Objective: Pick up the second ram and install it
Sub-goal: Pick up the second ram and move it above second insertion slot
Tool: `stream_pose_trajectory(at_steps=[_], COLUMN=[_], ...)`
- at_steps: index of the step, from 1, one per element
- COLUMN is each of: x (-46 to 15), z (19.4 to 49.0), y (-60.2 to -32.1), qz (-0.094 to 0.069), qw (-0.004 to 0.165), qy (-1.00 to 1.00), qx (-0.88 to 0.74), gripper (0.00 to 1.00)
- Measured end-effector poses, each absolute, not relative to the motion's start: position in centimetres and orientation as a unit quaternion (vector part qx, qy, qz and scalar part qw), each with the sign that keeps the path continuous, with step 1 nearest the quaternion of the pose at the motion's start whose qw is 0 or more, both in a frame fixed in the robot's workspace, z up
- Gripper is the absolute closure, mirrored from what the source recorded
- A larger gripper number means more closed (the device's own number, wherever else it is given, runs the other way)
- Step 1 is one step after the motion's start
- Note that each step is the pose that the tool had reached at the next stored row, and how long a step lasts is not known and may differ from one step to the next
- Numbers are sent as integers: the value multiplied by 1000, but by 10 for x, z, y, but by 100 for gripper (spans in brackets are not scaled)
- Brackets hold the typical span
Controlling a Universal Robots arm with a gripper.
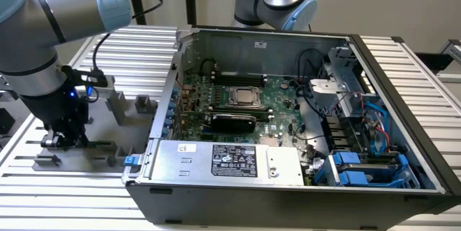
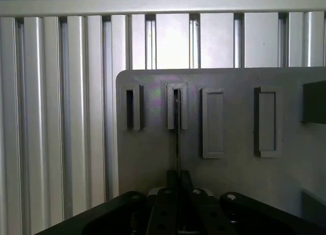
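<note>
Grey holder (image 2: 153, 158) seats second ram (image 2: 177, 133), pinched by the hand (image 2: 178, 176).

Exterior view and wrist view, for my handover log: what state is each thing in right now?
gripper: shut on the second ram.
second ram: held edge-on, far end at a holder slot.
neighbouring slot: empty.
holder plate: lying flat on the slatted table.
computer case: open, side panel off.
processor: seated in its socket, no cooler over it.
</note>
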State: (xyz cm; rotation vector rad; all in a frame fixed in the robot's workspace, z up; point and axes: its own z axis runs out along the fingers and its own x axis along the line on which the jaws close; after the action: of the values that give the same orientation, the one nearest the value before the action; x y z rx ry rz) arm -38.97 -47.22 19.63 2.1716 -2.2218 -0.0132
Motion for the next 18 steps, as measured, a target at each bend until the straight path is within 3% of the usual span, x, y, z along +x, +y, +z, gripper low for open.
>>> stream_pose_trajectory(at_steps=[9, 18], x=[-390, -390], z=[206, 235], y=[-472, -472], qz=[-4, -4], qw=[18, 18], qy=[-715, -715], qx=[699, 699], gripper=[100, 100])
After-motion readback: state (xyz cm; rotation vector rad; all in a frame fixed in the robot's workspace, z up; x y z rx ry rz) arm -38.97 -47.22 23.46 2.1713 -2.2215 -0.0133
